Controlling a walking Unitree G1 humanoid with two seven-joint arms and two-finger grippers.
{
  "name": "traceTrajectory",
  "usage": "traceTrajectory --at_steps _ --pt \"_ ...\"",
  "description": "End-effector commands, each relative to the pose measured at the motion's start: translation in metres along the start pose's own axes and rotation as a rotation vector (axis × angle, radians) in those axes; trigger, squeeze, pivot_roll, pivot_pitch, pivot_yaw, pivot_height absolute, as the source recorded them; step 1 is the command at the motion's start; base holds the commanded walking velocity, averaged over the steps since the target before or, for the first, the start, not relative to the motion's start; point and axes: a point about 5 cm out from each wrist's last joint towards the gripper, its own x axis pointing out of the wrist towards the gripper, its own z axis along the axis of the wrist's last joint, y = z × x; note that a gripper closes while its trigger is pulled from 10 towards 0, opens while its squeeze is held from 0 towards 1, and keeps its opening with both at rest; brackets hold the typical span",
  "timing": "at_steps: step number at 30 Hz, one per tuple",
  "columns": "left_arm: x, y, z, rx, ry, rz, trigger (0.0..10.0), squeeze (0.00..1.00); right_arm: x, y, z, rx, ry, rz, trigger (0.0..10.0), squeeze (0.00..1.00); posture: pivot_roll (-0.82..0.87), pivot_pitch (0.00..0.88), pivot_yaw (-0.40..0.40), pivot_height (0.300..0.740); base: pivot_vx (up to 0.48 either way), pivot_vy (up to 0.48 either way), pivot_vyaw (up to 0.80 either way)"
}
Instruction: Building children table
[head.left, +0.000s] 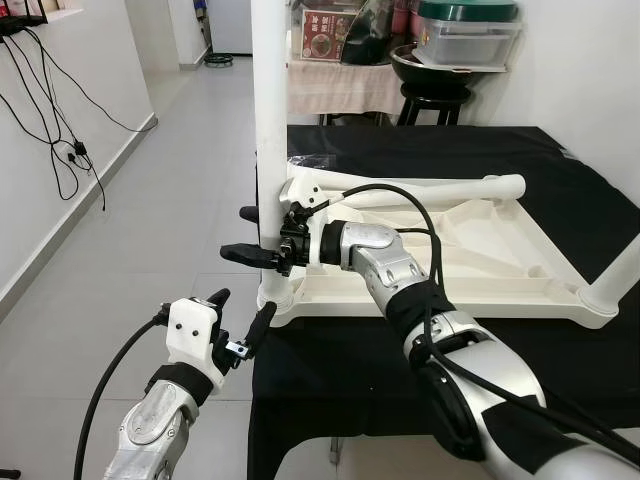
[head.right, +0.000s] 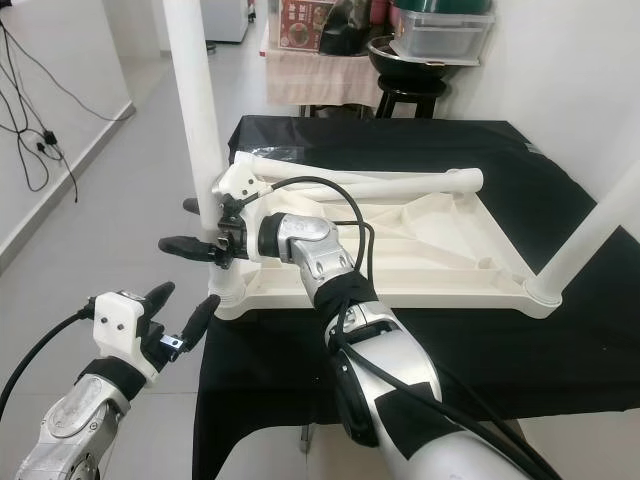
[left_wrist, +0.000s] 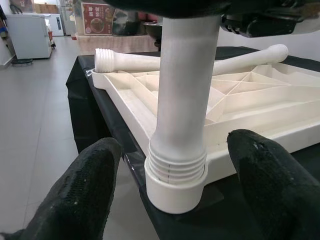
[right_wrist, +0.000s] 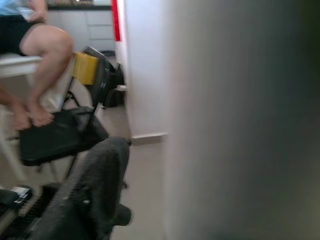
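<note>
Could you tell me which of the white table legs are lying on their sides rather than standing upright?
The two loose legs lying across the upturned tabletop. The front-left leg between the right gripper fingers and the front-right leg stand upright in corner sockets.

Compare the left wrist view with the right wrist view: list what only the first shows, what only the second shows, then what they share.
Left wrist only: the threaded foot of the upright leg seated in the corner socket of the upturned tabletop, two loose legs lying across it, and the black cloth.
Right wrist only: a person's legs on a black chair.
Both: the upright leg, blurred close up in the right wrist view, plus each gripper's own black fingers.
</note>
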Motion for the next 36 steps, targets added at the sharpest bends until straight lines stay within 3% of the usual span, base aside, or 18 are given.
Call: traceTrajectory --at_steps 1,5,18,19,20,21,22,23,24,27,34,35,36 --pt "0.000 0.000 -0.003 0.004 0.004 0.005 10.0 0.00 0.006 0.008 -0.003 0.064 -0.003 0.107 0.0 0.00 0.06 0.014 -0.057 0.740 0.000 0.000 0.00" --pt "0.000 0.000 -0.003 0.004 0.005 0.004 10.0 0.00 0.004 0.008 -0.004 0.066 -0.009 0.146 0.0 0.00 0.06 0.014 -0.052 0.740 0.000 0.000 0.00" --pt "-0.002 0.000 -0.001 -0.002 0.005 0.000 10.0 0.00 -0.007 0.001 -0.021 0.072 -0.019 -0.039 0.0 0.00 0.06 0.028 -0.049 0.740 0.000 0.000 0.00" --pt "-0.003 0.000 -0.001 -0.003 0.004 0.000 10.0 0.00 -0.005 0.002 -0.033 0.120 -0.018 -0.155 0.0 0.00 0.05 0.036 -0.053 0.740 0.000 0.000 0.00" --pt "-0.004 0.000 0.000 -0.004 0.003 0.000 10.0 0.00 -0.007 -0.002 -0.056 0.198 0.027 -0.522 0.0 0.00 0.04 0.041 -0.053 0.740 0.000 0.000 0.00" --pt "-0.004 0.000 0.000 -0.004 0.003 0.000 10.0 0.00 -0.007 -0.002 -0.056 0.198 0.027 -0.522 0.0 0.00 0.04 0.041 -0.053 0.740 0.000 0.000 0.00" --pt "-0.004 0.001 0.000 -0.006 0.001 0.000 10.0 0.00 -0.008 0.006 -0.077 0.248 0.057 -0.689 0.0 0.00 0.04 0.047 -0.040 0.740 0.000 0.000 0.00" --pt "-0.004 0.001 0.000 -0.006 0.001 0.000 10.0 0.00 -0.008 0.006 -0.077 0.248 0.057 -0.689 0.0 0.00 0.04 0.047 -0.040 0.740 0.000 0.000 0.00" --pt "-0.004 0.001 0.000 -0.008 0.001 -0.002 10.0 0.00 -0.010 0.013 -0.089 0.247 0.084 -0.804 0.0 0.00 0.03 0.044 -0.035 0.740 0.000 0.000 0.00" --pt "-0.003 0.001 0.000 -0.004 0.002 -0.006 10.0 0.00 -0.006 0.021 -0.092 0.209 0.089 -0.799 0.0 0.00 0.03 0.033 -0.033 0.740 0.000 0.000 0.00" --pt "-0.001 0.001 -0.001 -0.007 0.001 -0.007 10.0 0.00 0.002 0.022 -0.089 0.165 0.117 -0.772 0.0 0.00 0.04 0.026 -0.044 0.740 0.000 0.000 0.00" --pt "-0.001 0.001 -0.001 -0.005 0.001 -0.004 10.0 0.00 0.002 0.023 -0.090 0.149 0.149 -0.782 10.0 0.00 0.05 0.020 -0.044 0.740 0.000 0.000 0.00" --pt "-0.001 0.001 -0.001 -0.005 0.001 -0.004 10.0 0.00 0.002 0.023 -0.090 0.149 0.149 -0.782 10.0 0.00 0.05 0.020 -0.044 0.740 0.000 0.000 0.00"
